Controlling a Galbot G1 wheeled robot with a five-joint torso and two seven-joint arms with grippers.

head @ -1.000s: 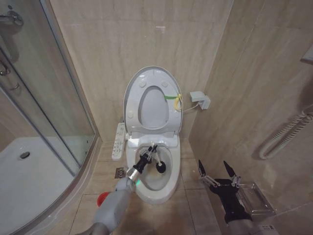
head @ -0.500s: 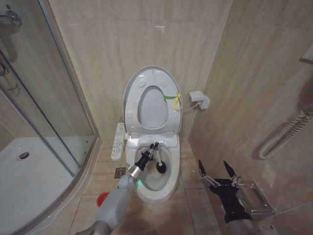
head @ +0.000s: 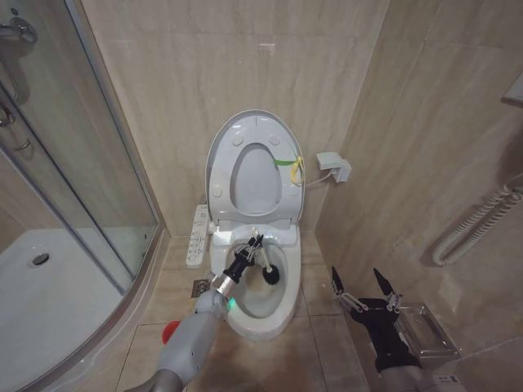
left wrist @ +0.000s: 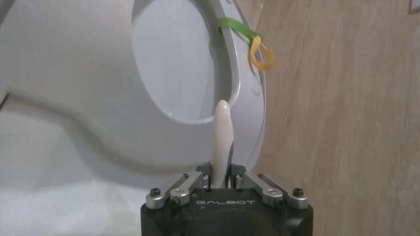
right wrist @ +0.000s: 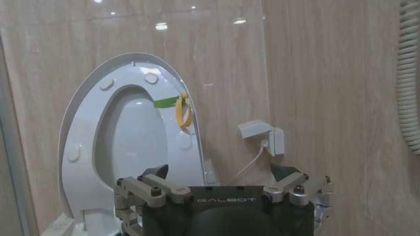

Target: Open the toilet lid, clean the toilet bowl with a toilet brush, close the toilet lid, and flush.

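The toilet lid (head: 255,124) stands upright against the wall, the seat ring (head: 222,175) raised with it, a yellow-green strap (head: 289,164) at its right edge. Below lies the white toilet bowl (head: 288,304). My left gripper (head: 244,260) hangs over the bowl, shut on the toilet brush's white handle (head: 261,251); the dark bristle head (head: 273,276) is down inside the bowl. In the left wrist view the handle (left wrist: 222,132) sticks up from between the closed fingers (left wrist: 204,178), with the lid (left wrist: 174,54) behind it. My right gripper (head: 365,287) waits open to the right of the toilet.
A red cup holder (head: 172,331) sits on the floor left of the bowl, the button panel (head: 198,235) beside the seat. A glass shower enclosure (head: 73,163) takes up the left. A wall box (head: 335,167), a hose (head: 474,222) and a clear tray (head: 425,331) are at the right.
My left gripper has shifted slightly up and right, carrying the brush head a little farther back and right inside the bowl. The right arm has not moved.
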